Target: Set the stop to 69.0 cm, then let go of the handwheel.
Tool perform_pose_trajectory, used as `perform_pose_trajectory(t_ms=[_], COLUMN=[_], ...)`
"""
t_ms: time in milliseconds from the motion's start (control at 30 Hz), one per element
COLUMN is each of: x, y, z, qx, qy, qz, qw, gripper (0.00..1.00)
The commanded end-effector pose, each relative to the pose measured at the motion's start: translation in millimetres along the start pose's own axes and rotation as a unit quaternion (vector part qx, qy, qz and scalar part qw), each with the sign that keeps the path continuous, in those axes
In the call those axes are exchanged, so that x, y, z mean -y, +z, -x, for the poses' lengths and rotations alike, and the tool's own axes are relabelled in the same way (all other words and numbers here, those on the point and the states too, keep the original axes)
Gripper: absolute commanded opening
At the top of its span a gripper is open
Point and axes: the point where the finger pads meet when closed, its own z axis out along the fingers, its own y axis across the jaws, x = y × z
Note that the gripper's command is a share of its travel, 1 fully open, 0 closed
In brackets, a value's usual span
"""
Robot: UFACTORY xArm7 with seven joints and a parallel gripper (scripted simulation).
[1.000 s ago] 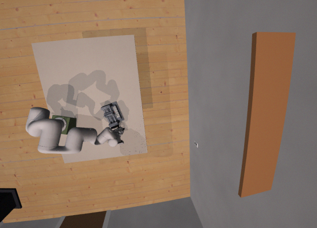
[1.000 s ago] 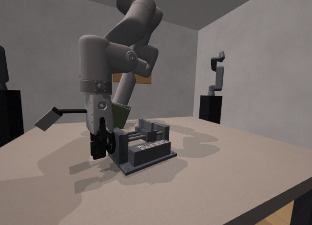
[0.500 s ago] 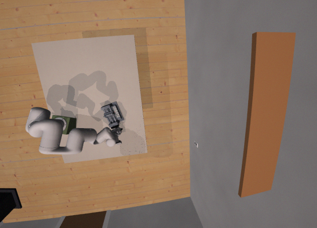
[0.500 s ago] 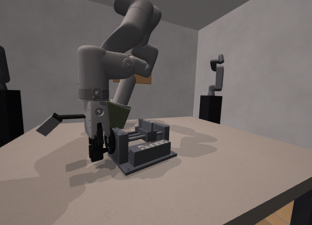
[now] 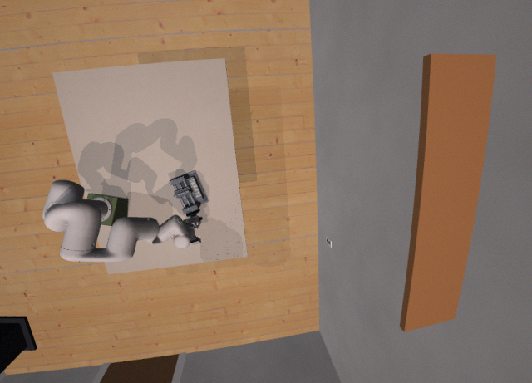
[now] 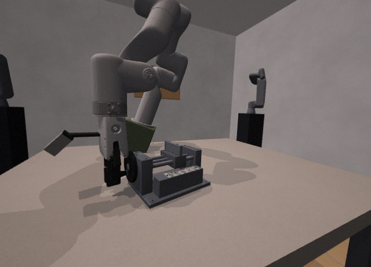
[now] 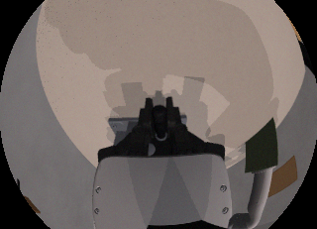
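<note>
A grey stop fixture (image 6: 170,174) stands on the table, with two guide rods, a sliding block (image 6: 175,152) and a scale strip (image 6: 182,171) along its front. A dark handwheel (image 6: 130,167) sits on its left end. My gripper (image 6: 115,172) points down beside the wheel and is shut on the handwheel's small crank handle. In the overhead view the fixture (image 5: 190,194) lies just above my gripper (image 5: 193,224). In the wrist view my dark fingers are close together over the fixture; the handle is hidden between them. The scale reading is too small to tell.
My green base (image 6: 139,136) stands right behind the fixture. A grey camera paddle (image 6: 57,146) sticks out to the left of my wrist. The table's right edge (image 5: 236,164) is well away from the fixture. Another arm on a black pedestal (image 6: 251,125) stands by the far wall.
</note>
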Motion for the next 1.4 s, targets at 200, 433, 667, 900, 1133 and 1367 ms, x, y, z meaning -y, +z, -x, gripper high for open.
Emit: perform_pose_trajectory(t_ms=[200,433,667,900,1133,1367], x=[-8,-10,-8,-3,4,10], y=[-13,-23,-35,-41,-47,-49], z=[-1,-1,-1,-1,-1,-1], qx=[-0.001,-0.001,-0.001,-0.001,-0.001,-0.001], qy=[0.0,0.0,0.0,0.0,0.0,0.0], qz=[-0.001,-0.001,-0.001,-0.001,-0.001,-0.001], qw=[1.0,1.0,1.0,1.0,1.0,1.0], gripper=[0.06,0.06,0.06,0.06,0.06,0.06])
